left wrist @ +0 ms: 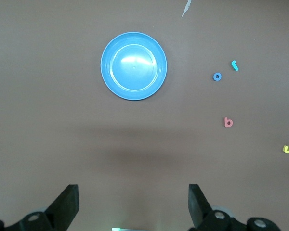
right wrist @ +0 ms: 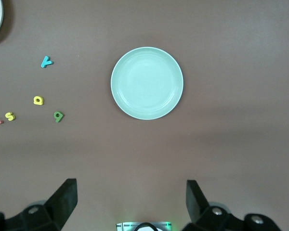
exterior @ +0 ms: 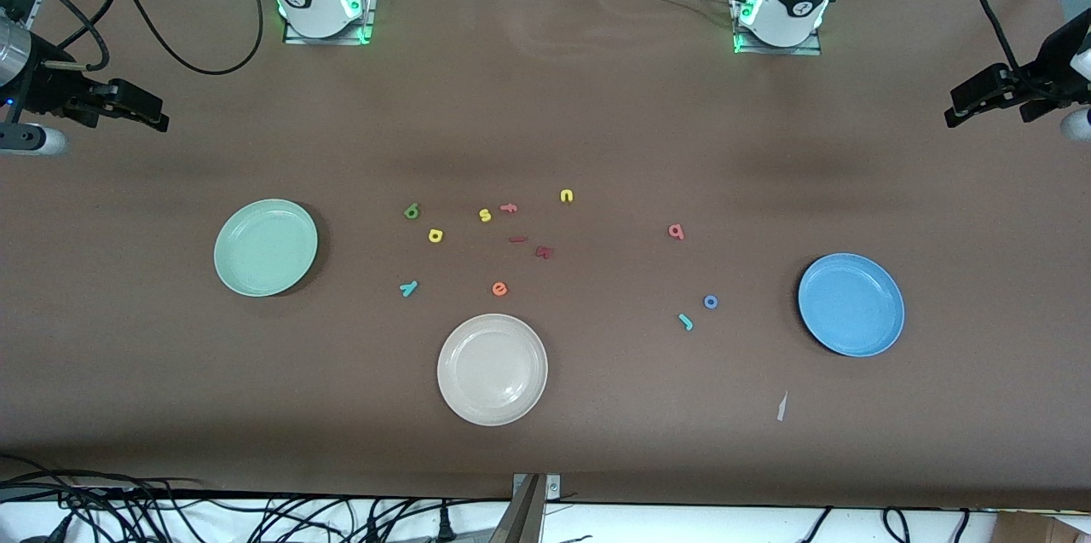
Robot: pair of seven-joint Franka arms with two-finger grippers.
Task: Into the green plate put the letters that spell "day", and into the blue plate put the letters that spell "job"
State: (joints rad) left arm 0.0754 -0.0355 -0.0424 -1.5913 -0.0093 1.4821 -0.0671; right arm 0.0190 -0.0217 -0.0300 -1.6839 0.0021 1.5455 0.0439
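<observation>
The green plate (exterior: 265,247) sat bare on the bench (exterior: 545,100) toward the right arm's end, and the blue plate (exterior: 851,304) lay just as bare toward the left arm's end, a touch nearer the front camera. Between them, nearest the camera of all, was a cream-white plate (exterior: 492,369), nothing on it either. Up in the air, the right gripper (exterior: 136,110) hung over the bench edge at its own end, jaws spread wide and holding nothing; the left gripper (exterior: 980,95) mirrored it at its end, jaws wide apart, nothing between them. Down to the small stuff: the olive-green letter (exterior: 412,211) and the yellow round letter (exterior: 435,235) lay close together, the teal "y" (exterior: 408,288) nearer the camera than both, all loose on the bench beside the green plate's side of the scatter. The salmon-pink "b" (exterior: 676,231) lay apart, and the blue "o" (exterior: 710,302) and teal "j" (exterior: 685,321) sat just beside each other near the blue plate. An orange "e" (exterior: 499,289) lay farther from the camera than the cream plate.
</observation>
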